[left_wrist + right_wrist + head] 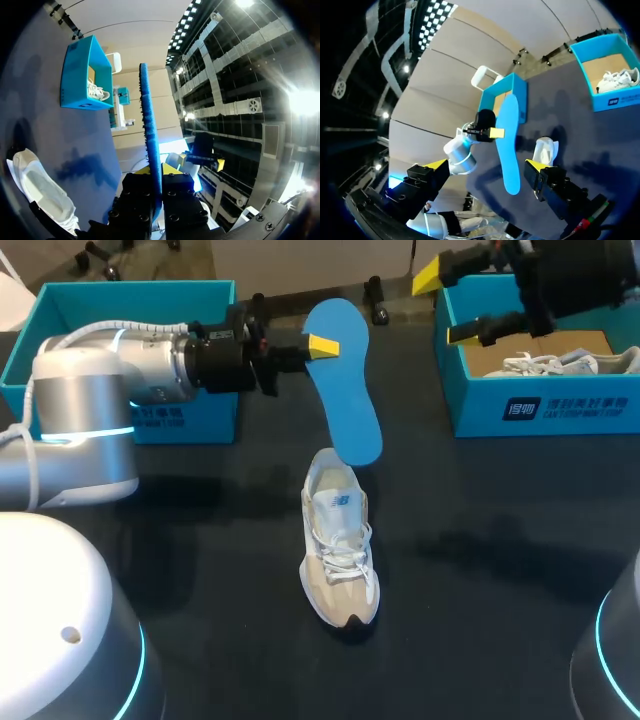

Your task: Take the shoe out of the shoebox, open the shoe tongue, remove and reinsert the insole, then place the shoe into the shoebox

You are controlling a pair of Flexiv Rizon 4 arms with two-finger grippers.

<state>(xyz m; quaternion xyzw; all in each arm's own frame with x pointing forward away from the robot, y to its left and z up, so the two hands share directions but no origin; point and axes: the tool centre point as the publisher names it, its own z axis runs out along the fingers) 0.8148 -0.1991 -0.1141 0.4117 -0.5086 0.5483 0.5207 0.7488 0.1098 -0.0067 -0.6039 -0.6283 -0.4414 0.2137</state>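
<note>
Left claw: the left claw (320,345) is clamping the upper end of a flat blue foam insole (345,380) from both faces. One yellow tip is showing on the near face, and the left wrist view shows the insole (149,125) edge-on, rising from between the two fingers of this claw (157,172).

Insole position: it is hanging in the air, long axis roughly upright. In the head view its lower end is overlapping the heel opening of the shoe. In the right wrist view the insole (509,145) is sitting clear of the shoe (545,150).

Shoe: a white and beige lace-up sneaker (340,550) is standing on its sole mid-desk, toe pointing toward the near edge and laces loose.

Right claw: the right claw (445,305) is hovering spread wide, gripping nothing, above the far left corner of the teal cardboard shoebox on the right (540,405).

Right box contents: a second white sneaker (560,362) is lying inside.

Left box: a second teal cardboard shoebox (130,300) is sitting behind the left arm.

Markings: a small blue logo is showing on the sneaker's tongue. Dark print is running along the near side of each box, the left one partly hidden by the arm.

Surface: a dark matte desk (480,560) is carrying the shoe and both boxes.
</note>
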